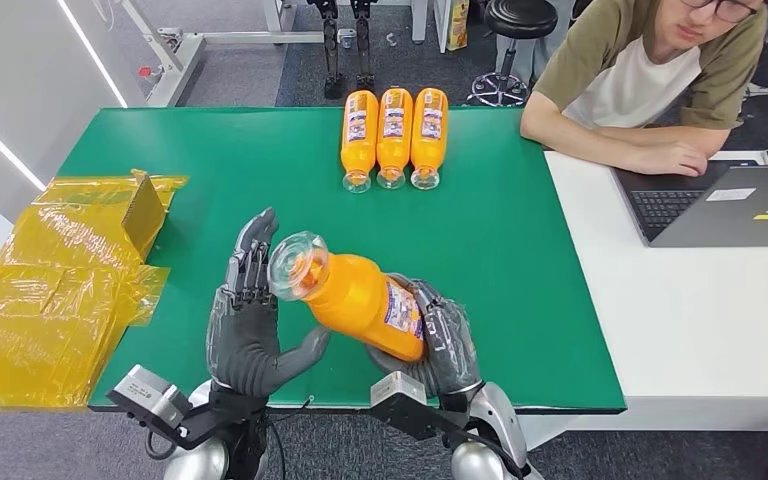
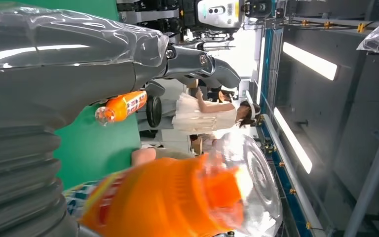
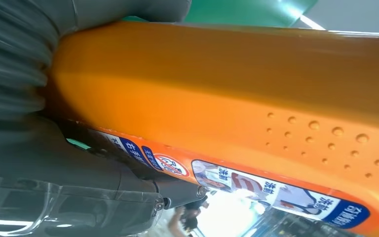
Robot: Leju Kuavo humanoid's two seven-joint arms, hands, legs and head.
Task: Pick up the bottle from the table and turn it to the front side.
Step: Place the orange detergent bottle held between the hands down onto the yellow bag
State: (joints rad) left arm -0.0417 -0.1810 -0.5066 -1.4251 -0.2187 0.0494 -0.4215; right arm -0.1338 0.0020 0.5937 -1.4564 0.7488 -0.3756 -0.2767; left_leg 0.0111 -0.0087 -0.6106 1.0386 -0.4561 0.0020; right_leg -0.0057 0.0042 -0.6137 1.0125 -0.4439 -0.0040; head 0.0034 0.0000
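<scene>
The right robot hand (image 1: 438, 335) grips the orange bottle (image 1: 355, 295) by its labelled body, above the green surface (image 1: 520, 250); its clear cap points to 10 o'clock, beside the open left robot hand (image 1: 250, 320), fingers spread

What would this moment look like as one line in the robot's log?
right hand: holds orange bottle off table | left hand: open beside cap | three bottles: lying on green table

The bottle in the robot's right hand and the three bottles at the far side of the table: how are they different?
The held bottle is lifted off the green table and tilted, gripped by the right hand; the three bottles lie flat on the table, side by side. The held bottle's clear cap points toward the left hand; theirs point toward the robot. All are orange with labels.
</scene>
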